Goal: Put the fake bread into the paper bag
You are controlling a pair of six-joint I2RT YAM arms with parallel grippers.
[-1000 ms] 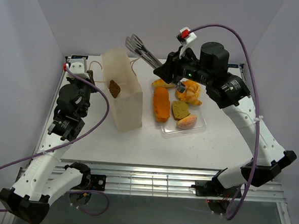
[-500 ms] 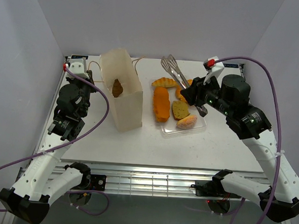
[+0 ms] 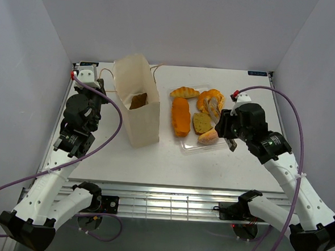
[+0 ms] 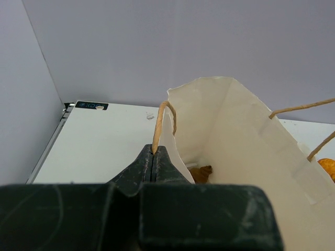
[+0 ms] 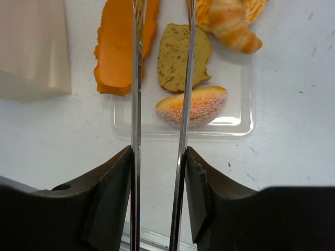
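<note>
- The left gripper [image 4: 153, 159] is clamped shut on the string handle [image 4: 157, 130] of the paper bag [image 3: 142, 124]. The bag stands upright with its mouth open, just to the left of the pastries.
- One brown piece [image 3: 138, 101] of the fake bread lies inside the bag. The rest lies in or beside the clear tray [image 5: 236, 117].
- The right gripper [image 5: 158, 157] is closed on a pair of metal tongs [image 5: 137, 78]. The two tong arms run forward over the tray, and their tips are out of the wrist view, so whether they touch anything cannot be told.
- Deciding relation: the tong tips are at the croissant, while the pinkish bun [image 5: 199, 107] lies under the tongs at the tray's near edge, with its long axis across the tong arms. Its middle sits right of the gap, and the right arm crosses over it.
- The speckled slice [image 5: 170, 57] lies just beyond the bun, lengthwise and partly between the arms. The orange loaf [image 5: 118, 47] lies left of the gap and a croissant [image 5: 230, 23] to the right.
- Judgement: the right arm is the nearer one to the tray — the croissant is the likeliest pick. A small shift right would centre it, and the carry then goes left to the bag.
</note>
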